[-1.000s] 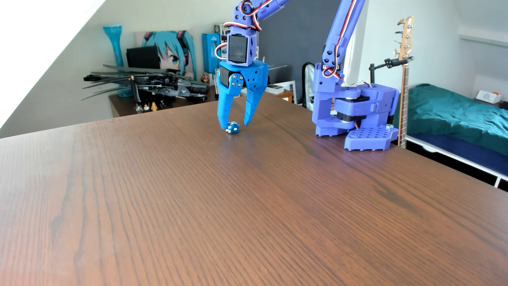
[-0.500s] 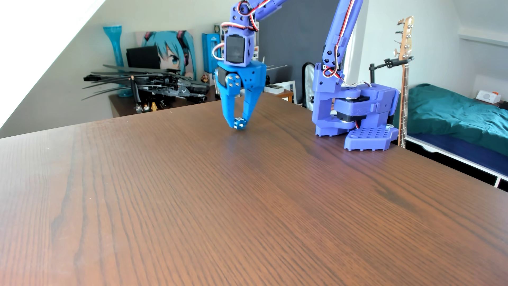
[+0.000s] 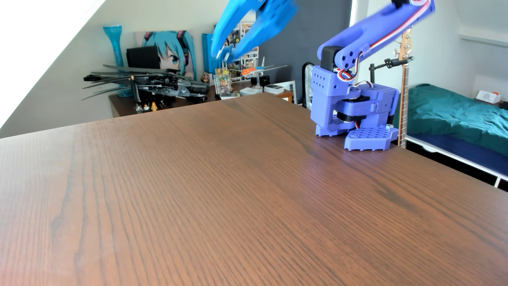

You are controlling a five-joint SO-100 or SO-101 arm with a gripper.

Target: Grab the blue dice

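Note:
My gripper is light blue and motion-blurred, high above the far edge of the wooden table, with its jaws pointing down and left. The jaw tips are closed together on a tiny blue thing with whitish marks, the blue dice, which is blurred. No dice lies on the table top.
The arm's purple base is clamped at the table's far right edge, and its purple upper arm rises to the top right. Behind the table stands a desk with a black model, figures and a blue vase. A bed is at the right.

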